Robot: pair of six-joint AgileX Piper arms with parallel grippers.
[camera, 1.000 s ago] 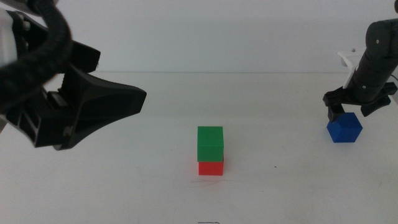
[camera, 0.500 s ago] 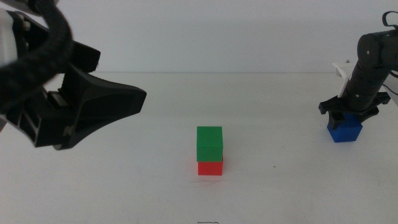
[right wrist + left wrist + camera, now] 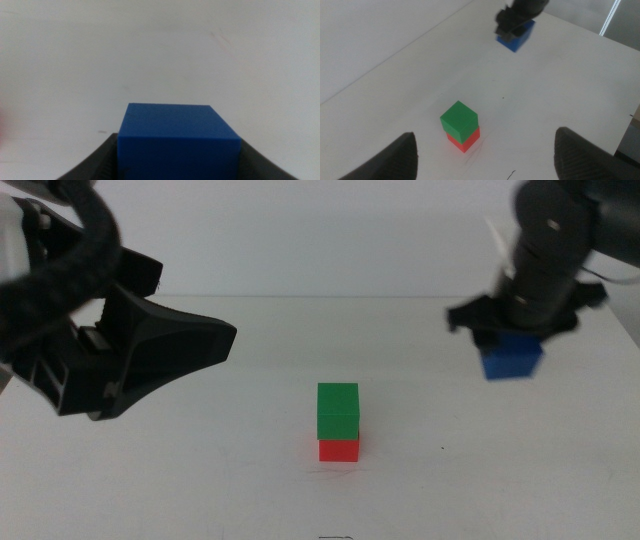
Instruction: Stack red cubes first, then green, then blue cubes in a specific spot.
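Note:
The green cube [image 3: 338, 411] sits on the red cube [image 3: 339, 449] at the middle of the white table; the stack also shows in the left wrist view, green cube [image 3: 459, 119] on red cube [image 3: 464, 140]. My right gripper [image 3: 513, 340] is shut on the blue cube [image 3: 511, 358] and holds it in the air to the right of the stack. The blue cube [image 3: 177, 137] fills the space between the jaws in the right wrist view. It also shows in the left wrist view [image 3: 517, 38]. My left gripper [image 3: 150, 350] hangs open and empty at the left.
The white tabletop [image 3: 200, 480] surrounds the stack. A small dark mark [image 3: 444, 447] lies on the table to the right of the stack. The table's back edge [image 3: 350, 297] runs behind the grippers.
My right gripper has closed on the blue cube, lifted it off the table and carried it left toward the stack. The left arm and the stack have not moved.

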